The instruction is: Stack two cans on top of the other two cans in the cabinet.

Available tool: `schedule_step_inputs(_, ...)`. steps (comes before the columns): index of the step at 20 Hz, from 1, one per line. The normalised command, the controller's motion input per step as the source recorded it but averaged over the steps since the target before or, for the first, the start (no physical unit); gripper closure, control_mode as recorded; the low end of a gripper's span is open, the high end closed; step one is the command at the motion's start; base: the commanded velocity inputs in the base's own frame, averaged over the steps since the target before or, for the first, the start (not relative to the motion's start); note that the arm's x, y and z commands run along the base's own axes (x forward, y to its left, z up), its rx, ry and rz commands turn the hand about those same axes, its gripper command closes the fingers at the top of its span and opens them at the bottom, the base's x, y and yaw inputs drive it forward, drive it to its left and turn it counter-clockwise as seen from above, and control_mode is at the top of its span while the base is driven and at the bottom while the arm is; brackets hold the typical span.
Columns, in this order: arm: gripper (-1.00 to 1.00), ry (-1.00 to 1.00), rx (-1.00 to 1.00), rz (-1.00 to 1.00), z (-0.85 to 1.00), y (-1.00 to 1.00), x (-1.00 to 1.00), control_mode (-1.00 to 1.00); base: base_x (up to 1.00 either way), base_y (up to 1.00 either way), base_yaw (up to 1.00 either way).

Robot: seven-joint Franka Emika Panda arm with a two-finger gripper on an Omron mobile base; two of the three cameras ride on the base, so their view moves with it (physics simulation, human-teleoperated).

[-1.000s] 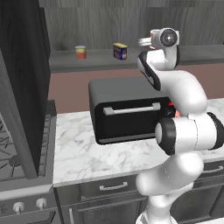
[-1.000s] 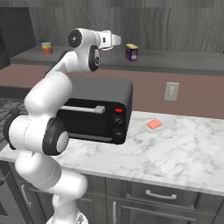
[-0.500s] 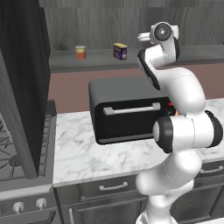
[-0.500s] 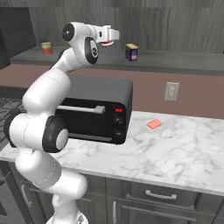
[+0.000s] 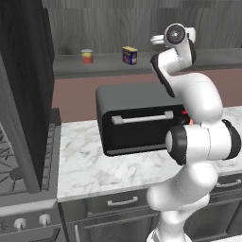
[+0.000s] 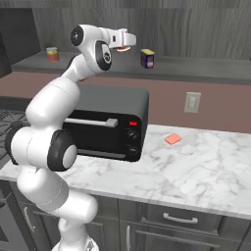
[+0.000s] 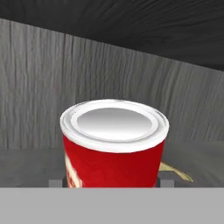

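We see our jaws clamped on the red can (image 7: 113, 144), held up in front of the cabinet (image 6: 196, 29); on the cabinet shelf (image 5: 104, 64) stand a blue can (image 6: 147, 58) and, well apart, an orange can (image 5: 87, 56)

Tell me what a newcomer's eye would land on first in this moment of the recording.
First the big white arm, bent high over the black oven on the marble counter, its hand raised at the cabinet shelf. The hand is closed on a red can with a whitish rim. On the shelf stand a short orange-red can to the left and a dark-blue can with a yellow top nearer the hand.
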Motion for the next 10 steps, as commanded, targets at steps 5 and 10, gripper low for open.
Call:
schedule_step_inputs(5,1.0,0.0,0.0,0.0,0.02,-0.2,0.0,-1.0,0.0,0.0,0.0)
schedule_step_inputs(10,1.0,0.0,0.01,0.0,0.02,-0.23,0.0,-1.0,0.0,0.0,0.0)
